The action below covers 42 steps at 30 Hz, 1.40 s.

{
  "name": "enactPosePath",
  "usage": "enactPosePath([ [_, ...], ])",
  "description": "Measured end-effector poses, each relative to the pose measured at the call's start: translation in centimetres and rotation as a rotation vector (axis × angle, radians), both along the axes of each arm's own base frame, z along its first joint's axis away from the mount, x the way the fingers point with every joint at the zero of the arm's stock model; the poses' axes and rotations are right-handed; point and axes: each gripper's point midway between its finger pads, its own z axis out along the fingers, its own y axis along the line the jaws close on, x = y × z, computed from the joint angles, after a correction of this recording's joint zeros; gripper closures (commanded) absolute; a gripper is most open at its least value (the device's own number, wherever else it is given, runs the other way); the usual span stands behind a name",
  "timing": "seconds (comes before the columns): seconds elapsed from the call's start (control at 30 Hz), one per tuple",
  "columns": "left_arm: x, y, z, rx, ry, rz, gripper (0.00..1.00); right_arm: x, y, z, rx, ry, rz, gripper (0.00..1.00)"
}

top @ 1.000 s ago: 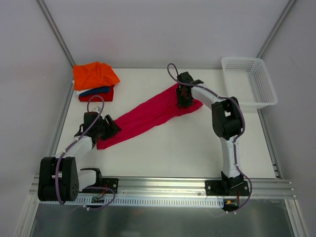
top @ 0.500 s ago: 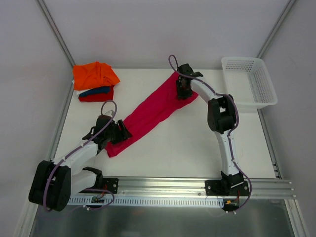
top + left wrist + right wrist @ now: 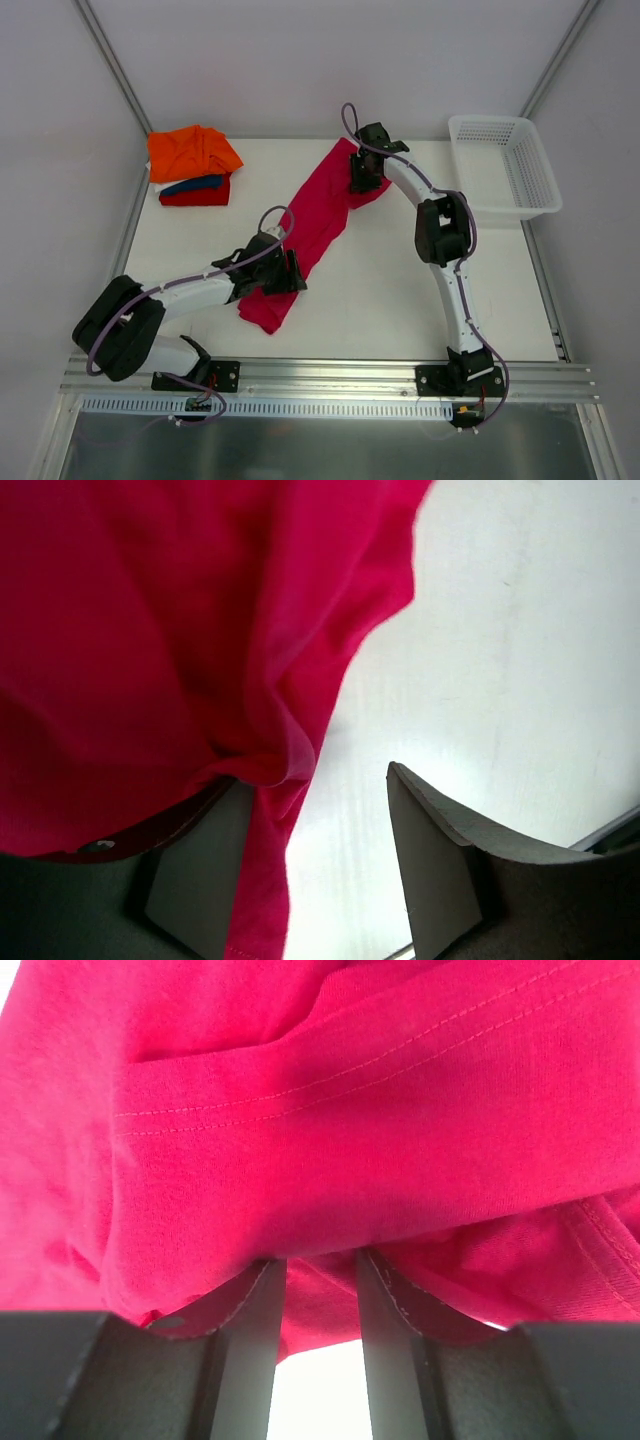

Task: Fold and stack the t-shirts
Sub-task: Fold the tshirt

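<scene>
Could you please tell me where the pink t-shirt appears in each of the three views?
Top external: the pink t-shirt runs as a diagonal strip through mid-picture.
Left wrist: it fills the upper left.
Right wrist: it fills nearly the whole picture.
Shared landmark: the white table, at right in the left wrist view, a sliver at the bottom of the right wrist view.

A white basket [image 3: 490,120] sits far-right on the table [image 3: 380,290].

Bright, even light; the magenta t-shirt [image 3: 150,630] blurs close-up.
</scene>
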Motion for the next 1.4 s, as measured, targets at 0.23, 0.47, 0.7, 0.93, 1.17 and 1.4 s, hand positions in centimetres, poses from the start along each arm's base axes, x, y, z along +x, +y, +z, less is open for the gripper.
enactPosePath([
  [0.23,-0.5,-5.7,0.0,-0.015,0.002,-0.116,0.43,0.2,1.1,0.1,0.053,0.008,0.019,0.61],
  [0.47,-2.1,-10.1,0.1,-0.042,0.000,-0.200,0.44,0.3,1.5,0.1,0.066,0.007,0.031,0.59],
  [0.7,-5.0,-13.9,0.1,-0.065,0.017,-0.281,0.44,1.3,1.9,0.4,0.078,-0.018,0.032,0.55],
  [0.93,-7.5,-17.1,0.2,-0.082,0.032,-0.349,0.44,1.5,2.1,0.2,0.088,-0.016,0.033,0.55],
  [1.17,-8.1,-18.2,0.2,-0.087,0.035,-0.374,0.42,1.7,2.1,0.2,0.100,-0.016,0.036,0.55],
  [1.4,-8.1,-17.8,1.0,-0.075,0.015,-0.380,0.16,1.7,1.9,0.1,0.103,-0.027,0.034,0.55],
])
